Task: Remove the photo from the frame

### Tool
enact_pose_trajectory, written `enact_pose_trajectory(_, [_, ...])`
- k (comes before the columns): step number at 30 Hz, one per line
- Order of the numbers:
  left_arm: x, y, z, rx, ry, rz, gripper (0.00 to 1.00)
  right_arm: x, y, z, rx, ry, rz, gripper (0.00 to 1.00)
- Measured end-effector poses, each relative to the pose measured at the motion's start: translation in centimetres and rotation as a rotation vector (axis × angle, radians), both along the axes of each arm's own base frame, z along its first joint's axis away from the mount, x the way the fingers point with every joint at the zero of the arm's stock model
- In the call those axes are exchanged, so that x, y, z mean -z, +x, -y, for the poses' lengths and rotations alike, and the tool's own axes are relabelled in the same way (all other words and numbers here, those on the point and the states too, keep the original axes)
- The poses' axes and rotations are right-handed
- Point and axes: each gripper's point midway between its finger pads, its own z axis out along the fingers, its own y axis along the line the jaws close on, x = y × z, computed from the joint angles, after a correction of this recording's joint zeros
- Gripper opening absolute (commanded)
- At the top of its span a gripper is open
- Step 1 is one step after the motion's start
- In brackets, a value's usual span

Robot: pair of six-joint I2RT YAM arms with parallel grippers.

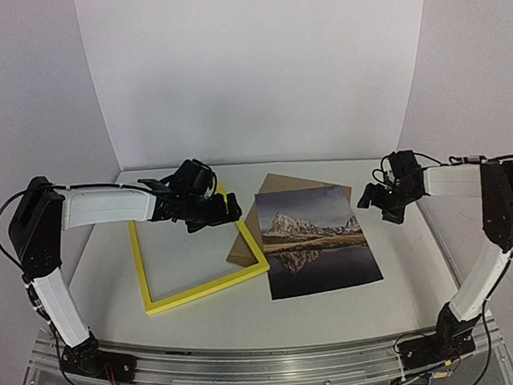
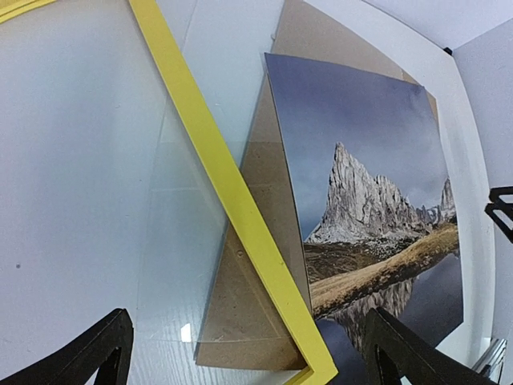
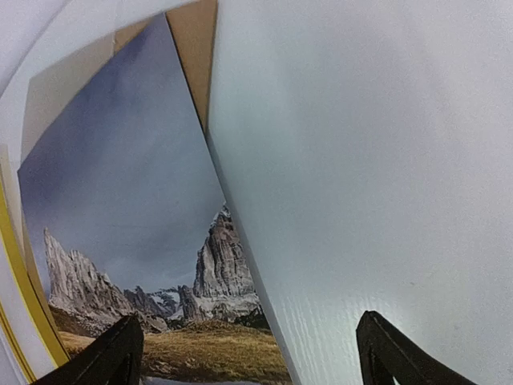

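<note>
The yellow frame [image 1: 202, 289] lies flat left of centre, only its clear pane [image 2: 160, 200] inside it. To its right, outside it, the mountain photo [image 1: 317, 241] rests face up on the brown backing board [image 1: 278, 184]. One corner of the board [image 2: 248, 313] lies under the frame's bar [image 2: 232, 188]. My left gripper [image 1: 227, 210] hovers open over the frame's right bar, nothing between its fingers [image 2: 248, 357]. At the photo's far right corner my right gripper [image 1: 369, 198] stands open. Its jaws [image 3: 256, 361] straddle the photo's right edge [image 3: 120, 200] without gripping it.
A white backdrop stands behind the white table [image 3: 361, 160], with grey walls on either side. The metal rail [image 1: 268, 363] carrying both arm bases runs along the near edge. A sliver of the frame [image 3: 24, 297] shows at the left of the right wrist view.
</note>
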Motion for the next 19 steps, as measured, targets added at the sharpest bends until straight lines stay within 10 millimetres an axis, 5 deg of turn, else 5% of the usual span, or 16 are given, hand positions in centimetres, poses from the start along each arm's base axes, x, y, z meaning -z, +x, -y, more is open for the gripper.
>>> enact_pose_trajectory(7, [-7.2, -1.6, -5.8, -0.196, 0.002, 0.099, 1.00, -16.6, -1.3, 5.7, 0.186, -0.212, 0.421, 0.96])
enact_pose_trajectory(10, [-9.0, -3.4, -9.9, -0.328, 0.011, 0.116, 1.00, -20.4, -3.6, 7.6, 0.266, -0.264, 0.532, 0.98])
enact_pose_trajectory(12, [-9.1, -4.7, -12.6, -0.417, 0.025, 0.107, 1.00, -20.7, -4.8, 8.6, 0.298, -0.300, 0.551, 0.98])
enact_pose_trajectory(19, [-7.0, -9.7, -20.1, -0.641, 0.089, 0.039, 1.00, -14.7, -7.5, 9.6, 0.282, -0.377, 0.399, 0.98])
